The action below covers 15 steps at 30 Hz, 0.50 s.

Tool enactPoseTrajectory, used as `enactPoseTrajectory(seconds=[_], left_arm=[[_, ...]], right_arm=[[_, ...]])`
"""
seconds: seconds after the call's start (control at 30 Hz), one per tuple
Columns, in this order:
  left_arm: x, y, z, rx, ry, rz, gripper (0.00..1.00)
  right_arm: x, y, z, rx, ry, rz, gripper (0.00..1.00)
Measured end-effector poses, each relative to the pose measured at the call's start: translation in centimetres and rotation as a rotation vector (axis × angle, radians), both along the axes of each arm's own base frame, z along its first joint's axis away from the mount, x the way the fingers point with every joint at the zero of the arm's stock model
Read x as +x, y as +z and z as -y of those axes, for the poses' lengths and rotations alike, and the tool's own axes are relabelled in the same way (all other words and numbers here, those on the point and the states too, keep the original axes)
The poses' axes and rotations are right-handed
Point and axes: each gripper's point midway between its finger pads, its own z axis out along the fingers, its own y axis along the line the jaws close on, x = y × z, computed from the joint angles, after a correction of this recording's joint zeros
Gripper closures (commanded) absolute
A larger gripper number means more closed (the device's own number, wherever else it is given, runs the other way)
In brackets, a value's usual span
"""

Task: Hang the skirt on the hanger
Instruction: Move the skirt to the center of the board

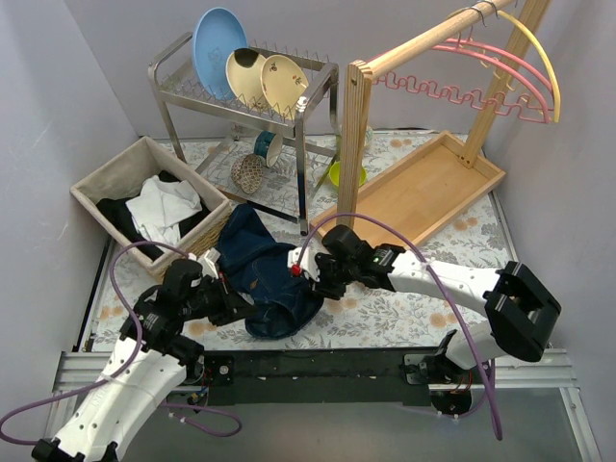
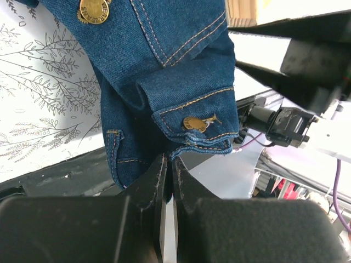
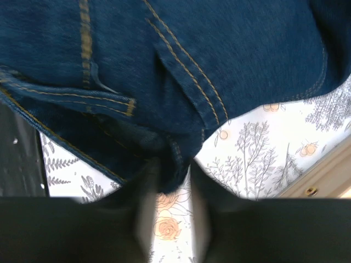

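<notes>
Dark blue denim skirt (image 1: 258, 271) lies crumpled on the floral-patterned desk (image 1: 404, 322), front centre, between the two arms and just beside the wicker basket of clothes (image 1: 101, 183). Left hand (image 2: 169, 162): fingers pressed together, pinching a hemmed edge of the skirt near a brass button (image 2: 196, 123). Right hand (image 3: 171, 171): a denim fold sits between its fingers, but the wrist view is blurred; cannot tell whether they are clamped on it. Pink wavy hangers (image 1: 460, 96) hang from the wooden rack (image 1: 423, 40) at back right, well apart from the skirt.
</notes>
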Motion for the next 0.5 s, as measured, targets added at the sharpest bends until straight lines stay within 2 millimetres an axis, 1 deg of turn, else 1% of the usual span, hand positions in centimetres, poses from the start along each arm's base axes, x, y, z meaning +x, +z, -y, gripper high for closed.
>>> enactPoseTrajectory(seconds=[0.07, 0.17, 0.23, 0.27, 0.3, 0.33, 0.37, 0.4, 0.43, 0.47, 0.5], left_arm=[[0.2, 0.2, -0.1, -0.005, 0.021, 0.01, 1.0], [0.6, 0.5, -0.5, -0.005, 0.066, 0.033, 1.0], [1.0, 1.0, -1.3, 0.008, 0.129, 0.057, 1.0], [1.4, 1.7, -1.8, 0.014, 0.169, 0.083, 1.0], [1.7, 2.6, -2.4, 0.016, 0.209, 0.111, 1.0], [2.1, 3.9, -2.9, 0.009, 0.251, 0.153, 1.0], [2.6, 5.3, -3.4, -0.003, 0.293, 0.201, 1.0], [2.8, 6.8, -3.9, -0.022, 0.329, 0.246, 1.0], [3.0, 8.0, -4.3, -0.04, 0.36, 0.282, 1.0], [3.2, 8.7, -4.5, -0.053, 0.382, 0.304, 1.0], [3.4, 9.1, -4.8, -0.066, 0.404, 0.32, 1.0]], right_arm=[[0.5, -0.5, 0.2, -0.021, -0.028, 0.007, 0.99], [1.4, -0.4, 0.7, -0.04, -0.076, 0.039, 0.99], [1.9, 0.6, 1.4, -0.034, -0.103, 0.061, 0.99], [2.3, 1.7, 1.9, -0.019, -0.122, 0.075, 0.99], [2.8, 3.4, 2.4, 0.009, -0.146, 0.092, 0.99], [3.6, 5.5, 3.0, 0.048, -0.171, 0.116, 0.99], [4.3, 8.1, 3.5, 0.104, -0.196, 0.149, 0.99], [4.7, 10.2, 3.9, 0.151, -0.208, 0.177, 0.99], [4.9, 13.9, 4.7, 0.232, -0.219, 0.236, 0.99], [5.1, 14.7, 5.1, 0.248, -0.23, 0.25, 0.99], [4.6, 16.4, 5.6, 0.292, -0.222, 0.28, 0.99]])
